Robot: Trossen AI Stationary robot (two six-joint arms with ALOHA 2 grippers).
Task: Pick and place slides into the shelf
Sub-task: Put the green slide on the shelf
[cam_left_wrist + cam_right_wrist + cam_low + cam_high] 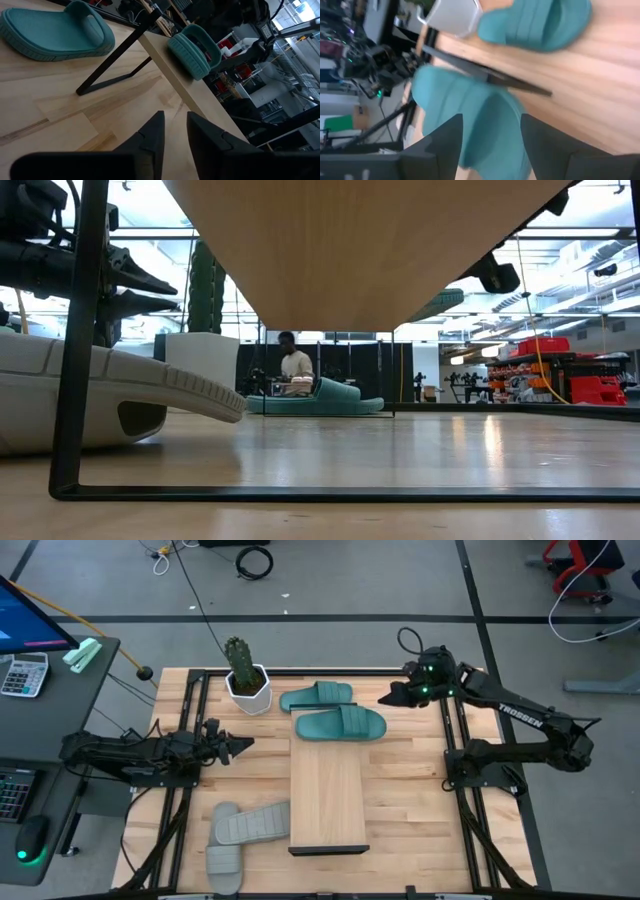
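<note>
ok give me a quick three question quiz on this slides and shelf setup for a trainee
1. True or false: one teal slide already lies on the far end of the shelf.
2. How many grey slides are on the tabletop beside the shelf? A) none B) one C) two
3. Fill in: the other teal slide lies on the tabletop next to the potted ____.

Extra for the keen: the left gripper hangs open over the table's left side and holds nothing, and the right gripper is open near the far right corner.

Key: 1 true. 2 C, two. 3 cactus.
</note>
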